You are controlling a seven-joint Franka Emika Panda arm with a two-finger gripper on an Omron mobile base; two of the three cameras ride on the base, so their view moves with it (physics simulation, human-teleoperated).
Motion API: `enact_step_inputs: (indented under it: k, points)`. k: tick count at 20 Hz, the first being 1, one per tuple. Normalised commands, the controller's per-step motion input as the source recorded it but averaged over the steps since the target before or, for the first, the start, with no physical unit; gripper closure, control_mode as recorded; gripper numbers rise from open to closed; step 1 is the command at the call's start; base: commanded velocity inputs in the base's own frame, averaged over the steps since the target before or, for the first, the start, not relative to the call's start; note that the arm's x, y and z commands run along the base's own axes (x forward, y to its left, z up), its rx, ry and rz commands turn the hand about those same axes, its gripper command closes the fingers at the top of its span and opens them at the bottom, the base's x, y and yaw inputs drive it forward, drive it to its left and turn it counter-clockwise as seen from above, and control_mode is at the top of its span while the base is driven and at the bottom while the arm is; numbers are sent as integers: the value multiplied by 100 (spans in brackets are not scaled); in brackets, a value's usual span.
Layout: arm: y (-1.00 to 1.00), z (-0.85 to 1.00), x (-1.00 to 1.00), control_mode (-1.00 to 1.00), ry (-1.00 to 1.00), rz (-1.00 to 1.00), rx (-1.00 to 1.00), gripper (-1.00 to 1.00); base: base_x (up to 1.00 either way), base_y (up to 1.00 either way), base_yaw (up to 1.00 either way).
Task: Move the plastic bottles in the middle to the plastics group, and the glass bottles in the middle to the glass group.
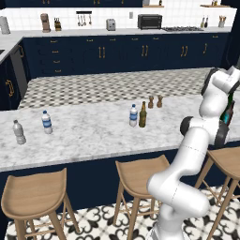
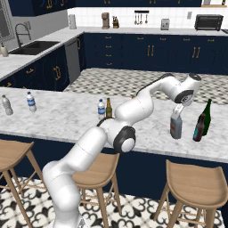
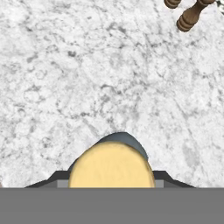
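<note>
Status, read left to right along the white marbled counter [image 2: 67, 120].

1. Plastics group, at 9 o'clock on the counter in the right base view: a plain greyish clear plastic bottle [image 2: 6, 105] and a small clear plastic water bottle with blue label band and blue cap [image 2: 30, 101] stand near each other, upright. No transfer into this group is evident yet.

2. Middle of the counter: a second small clear water bottle with a blue label [image 2: 101, 109] stands just beside a slim olive-brown long-necked glass bottle [image 2: 109, 108]. Both are upright and untouched. Judgement: both remain to be moved.

3. Right end, at 3 o'clock: the two-finger gripper [image 2: 177, 113] is closed on the neck of the squat grey-blue glass bottle with a tan cap [image 2: 176, 126]; the hand view shows that tan cap seated between the finger tips. The bottle hangs upright, its base at or just above the counter; contact cannot be told.

4. Glass group, immediately at 3 o'clock of the held bottle: a tall dark green wine bottle [image 2: 206, 116] and a shorter dark bottle [image 2: 199, 128], paired.

Judgement: the first of three transfers is near completion; release is outstanding.
</note>
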Motion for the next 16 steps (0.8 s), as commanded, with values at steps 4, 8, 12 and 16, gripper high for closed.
enact_step_inputs:
  k: [4, 8, 12, 16]
  points:
    - [-18, 0, 0, -100, 0, 0, 0, 100, 0, 0, 0]
    - [-22, 0, 0, -100, 0, 0, 0, 100, 0, 0, 0]
    - [-25, 0, 0, -100, 0, -2, 0, 100, 0, 0, 0]
    - [-32, 0, 0, -100, 0, -7, 0, 100, 0, 0, 0]
